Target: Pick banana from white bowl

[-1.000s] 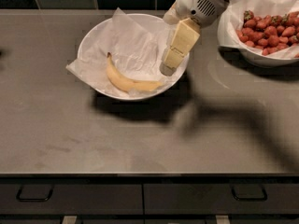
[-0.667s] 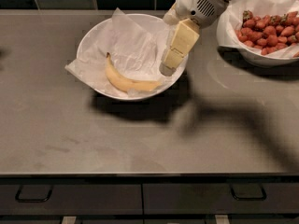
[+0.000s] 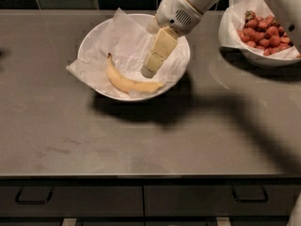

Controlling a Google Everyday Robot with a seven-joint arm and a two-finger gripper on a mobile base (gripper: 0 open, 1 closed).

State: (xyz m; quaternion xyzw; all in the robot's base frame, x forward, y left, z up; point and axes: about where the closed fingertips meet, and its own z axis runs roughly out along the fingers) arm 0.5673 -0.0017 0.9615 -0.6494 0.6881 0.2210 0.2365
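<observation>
A curved yellow banana [image 3: 126, 81] lies in the front part of the white bowl [image 3: 89, 39], on crumpled white paper. My gripper [image 3: 149, 71] reaches down from the upper right into the bowl. Its cream-coloured fingers [image 3: 160, 51] point down and left, with the tip just above the banana's right half. The banana's dark stem end points up at the left.
A second white paper-lined bowl [image 3: 263, 58] with red strawberries [image 3: 264, 31] stands at the back right. The bowls sit on a grey countertop [image 3: 141, 135] with drawers along its front edge. My arm casts a dark shadow across the right of the counter.
The gripper has moved left and lower into the bowl, closer to the banana. The banana has not moved.
</observation>
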